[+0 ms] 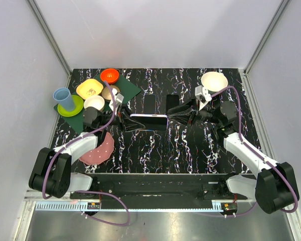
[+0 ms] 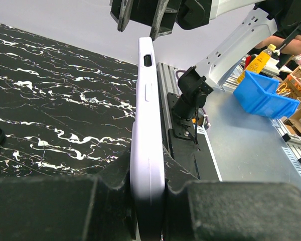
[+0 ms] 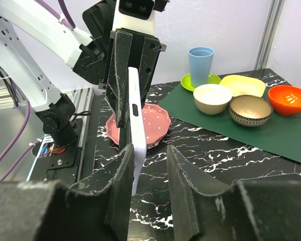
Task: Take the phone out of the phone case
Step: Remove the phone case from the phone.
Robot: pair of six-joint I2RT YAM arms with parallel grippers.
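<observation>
The phone case point(image 1: 148, 116) is pale lilac and is held on edge above the middle of the table. It shows edge-on in the left wrist view point(image 2: 147, 145) and in the right wrist view point(image 3: 136, 115). I cannot make out the phone inside it. My left gripper point(image 1: 126, 120) is shut on the case's left end, with its fingers point(image 2: 110, 181) pressed on both faces. My right gripper point(image 1: 174, 114) is open around the case's right end. In the right wrist view point(image 3: 149, 160) the case lies against its left finger point(image 3: 121, 175), with a gap to the right finger.
A pink plate point(image 1: 101, 149) lies front left. A green mat point(image 1: 128, 89) at back left carries a blue cup point(image 1: 64, 99) and yellow point(image 1: 89, 89), red point(image 1: 110, 76) and white point(image 1: 94, 102) bowls. A cream bowl point(image 1: 214, 80) sits back right. Two dark flat objects point(image 1: 150, 104) lie behind the case.
</observation>
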